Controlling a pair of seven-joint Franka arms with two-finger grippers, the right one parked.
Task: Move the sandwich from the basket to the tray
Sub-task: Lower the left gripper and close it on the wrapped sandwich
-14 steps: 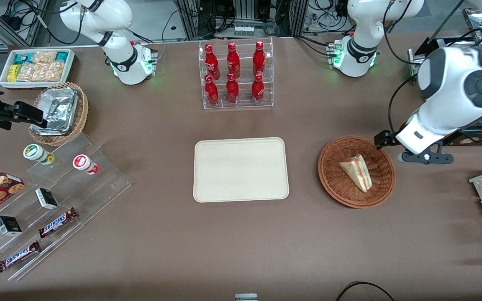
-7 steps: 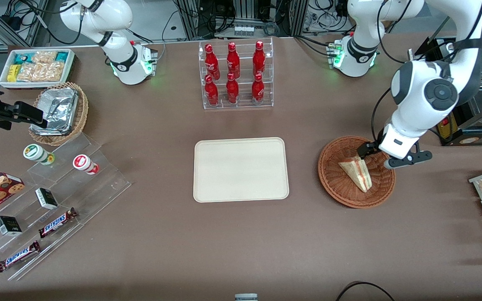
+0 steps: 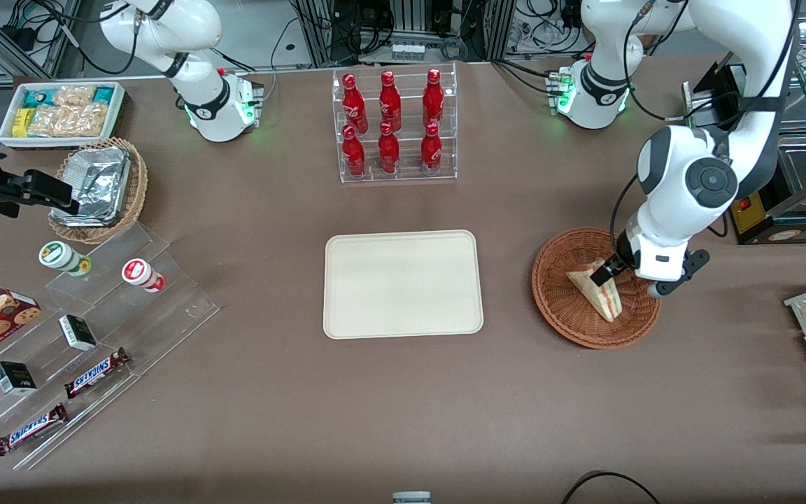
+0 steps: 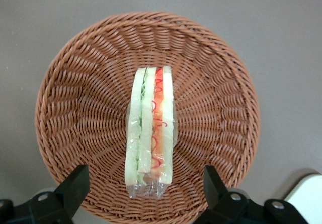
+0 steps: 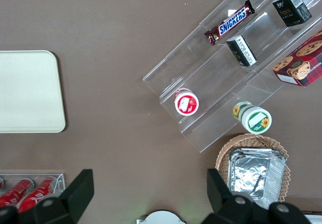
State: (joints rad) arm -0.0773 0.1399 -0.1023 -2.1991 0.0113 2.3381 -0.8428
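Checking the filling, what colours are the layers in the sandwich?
Green and red-orange between white bread on the sandwich, clearest in the left wrist view.

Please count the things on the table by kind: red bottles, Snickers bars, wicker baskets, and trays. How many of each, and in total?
Red bottles: 6
Snickers bars: 2
Wicker baskets: 2
Trays: 1
Total: 11

On the brown table [image 3: 270, 392], the cream tray [image 3: 403, 284] lies at the centre. At its 3 o'clock sits the reddish-brown basket [image 3: 578, 325], well apart from it, with the sandwich [image 3: 595, 288] lying inside, its point aimed at about 5 o'clock. The left arm's gripper [image 3: 616, 268] hangs over the basket, just at the sandwich's 2 o'clock edge. At the tray's 12 o'clock stands a clear rack of red bottles [image 3: 392, 126].
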